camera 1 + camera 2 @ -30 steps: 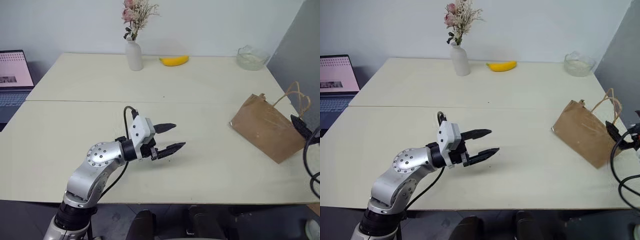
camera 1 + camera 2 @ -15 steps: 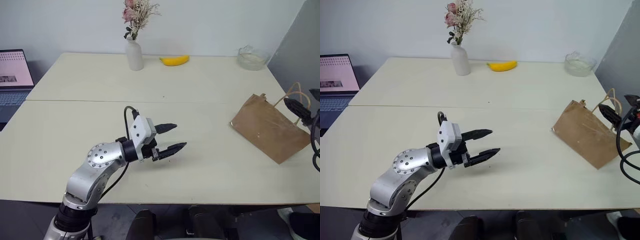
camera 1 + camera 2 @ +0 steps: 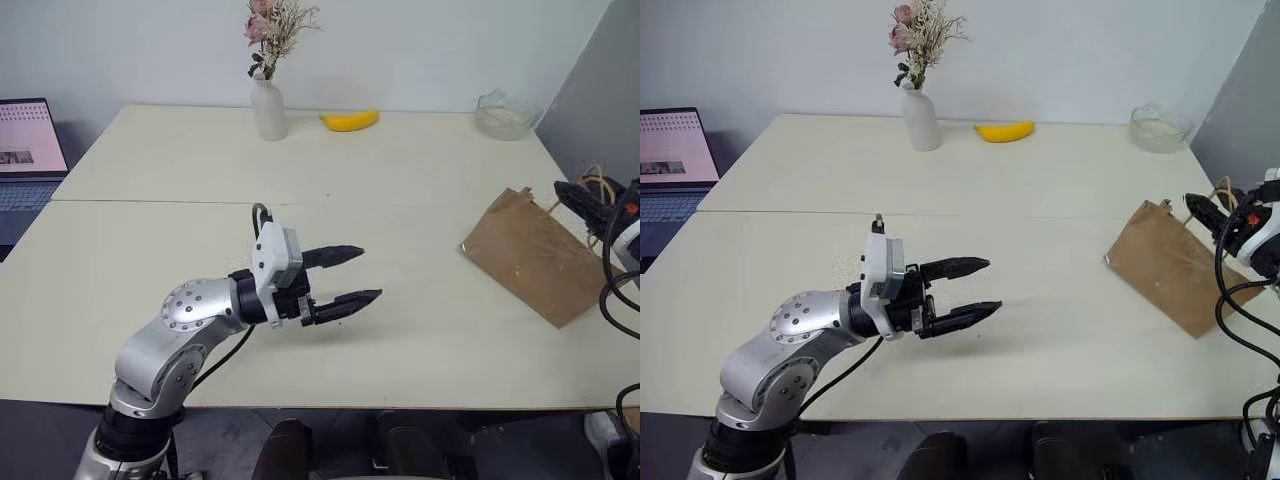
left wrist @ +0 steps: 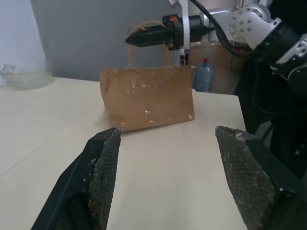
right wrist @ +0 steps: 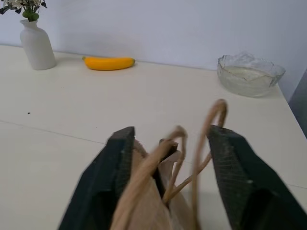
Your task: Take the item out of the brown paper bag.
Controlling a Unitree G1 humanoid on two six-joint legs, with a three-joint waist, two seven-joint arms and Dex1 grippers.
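Note:
The brown paper bag (image 3: 535,255) lies tilted on the table's right side, with its tan loop handles (image 5: 211,124) sticking up at its far end. My right gripper (image 5: 170,139) reaches in level from the right edge. Its fingers stand apart on either side of the handles, which run through the gap. The item is hidden, and the bag's inside cannot be seen. My left gripper (image 3: 371,273) hovers open and empty over the table's middle, pointing right at the bag (image 4: 146,96), well short of it.
A yellow banana (image 3: 349,121), a white vase with dried flowers (image 3: 268,108) and a glass bowl (image 3: 503,115) stand along the far edge. A laptop (image 3: 28,150) sits off the table's left side. A grey panel rises behind the bag.
My right gripper moved roughly level from beside the bag's right side to the handles, and its fingers narrowed around them. My left gripper lifted slightly, staying open.

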